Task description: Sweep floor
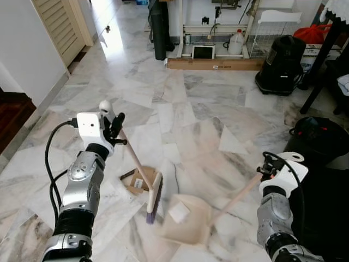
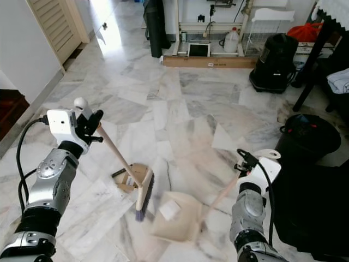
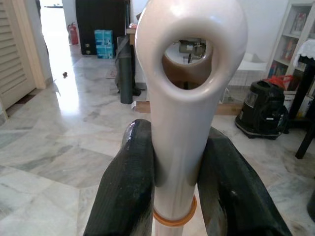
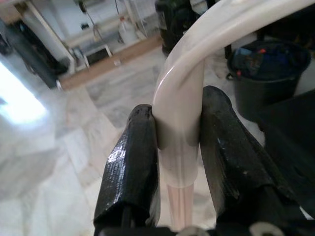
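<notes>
- Marble floor (image 1: 202, 125), pale with grey veins, spreads from the robot's feet to the far wall.
- Nearest, a beige dustpan (image 1: 185, 219) rests on the floor, with a white scrap of paper (image 1: 178, 212) inside it; it looks blurred.
- Its long handle slants up to the right gripper (image 1: 265, 171) at the near right, whose fingers (image 4: 130, 167) are clamped around the handle's curved top.
- Just left of the dustpan, the broom (image 1: 153, 195) stands with its head on the floor, bristles down, beside a piece of brown cardboard (image 1: 137, 182).
- The broom's stick rises left to the left gripper (image 1: 115, 130), whose fingers (image 3: 128, 191) squeeze the stick just below its white looped end.
- At the right, a black bin (image 1: 316, 143) sits near the right arm.
- Farther off, a black vacuum cleaner (image 1: 281, 64) stands at the far right.
- A long cardboard box (image 1: 214, 64) lies along the far wall below a white shelf.
- A louvred door (image 1: 59, 27) is at the far left.
</notes>
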Robot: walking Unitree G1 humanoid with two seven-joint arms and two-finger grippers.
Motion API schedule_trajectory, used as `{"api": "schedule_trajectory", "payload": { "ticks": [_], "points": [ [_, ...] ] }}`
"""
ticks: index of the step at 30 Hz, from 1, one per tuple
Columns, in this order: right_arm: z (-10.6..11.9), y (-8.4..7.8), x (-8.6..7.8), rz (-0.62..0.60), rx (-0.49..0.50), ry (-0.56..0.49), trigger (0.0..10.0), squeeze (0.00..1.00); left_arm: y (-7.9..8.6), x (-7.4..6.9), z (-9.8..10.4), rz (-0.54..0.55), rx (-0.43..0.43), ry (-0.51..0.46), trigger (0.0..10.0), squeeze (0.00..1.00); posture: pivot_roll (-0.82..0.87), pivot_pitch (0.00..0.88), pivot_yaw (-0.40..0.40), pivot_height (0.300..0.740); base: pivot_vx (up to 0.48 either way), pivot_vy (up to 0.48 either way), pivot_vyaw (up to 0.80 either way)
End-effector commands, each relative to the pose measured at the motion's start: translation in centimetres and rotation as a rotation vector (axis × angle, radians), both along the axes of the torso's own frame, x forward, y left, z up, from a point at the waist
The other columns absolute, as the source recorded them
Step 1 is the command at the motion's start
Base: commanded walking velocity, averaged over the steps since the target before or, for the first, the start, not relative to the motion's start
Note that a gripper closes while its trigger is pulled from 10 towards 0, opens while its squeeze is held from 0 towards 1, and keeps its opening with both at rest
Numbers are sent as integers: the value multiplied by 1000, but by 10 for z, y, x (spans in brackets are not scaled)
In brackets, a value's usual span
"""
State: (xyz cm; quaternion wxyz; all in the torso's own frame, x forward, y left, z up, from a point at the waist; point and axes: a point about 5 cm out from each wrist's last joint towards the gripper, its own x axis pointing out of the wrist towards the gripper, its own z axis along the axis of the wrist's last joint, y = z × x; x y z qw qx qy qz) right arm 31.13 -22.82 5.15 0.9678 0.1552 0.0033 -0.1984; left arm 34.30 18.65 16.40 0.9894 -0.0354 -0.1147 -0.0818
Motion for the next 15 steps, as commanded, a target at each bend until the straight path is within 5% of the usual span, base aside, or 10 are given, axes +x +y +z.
{"api": "schedule_trajectory", "payload": {
  "ticks": [1, 8, 15],
  "points": [
    [12, -1, 7, -26, 68, -79, 10000, 0, 1, 0, 15, 7, 9, -73, 10000, 0, 61, 36, 62, 740, 0, 0, 0],
    [14, -2, 9, -31, 128, -106, 10000, 0, -5, 0, 12, -35, -13, -54, 10000, 0, 64, 30, 61, 740, 0, 0, 0],
    [14, 1, 10, -14, 153, -118, 10000, 0, -5, -1, 14, -92, -135, -34, 10000, 0, 68, 34, 62, 740, 0, 0, 0]
  ]
}}
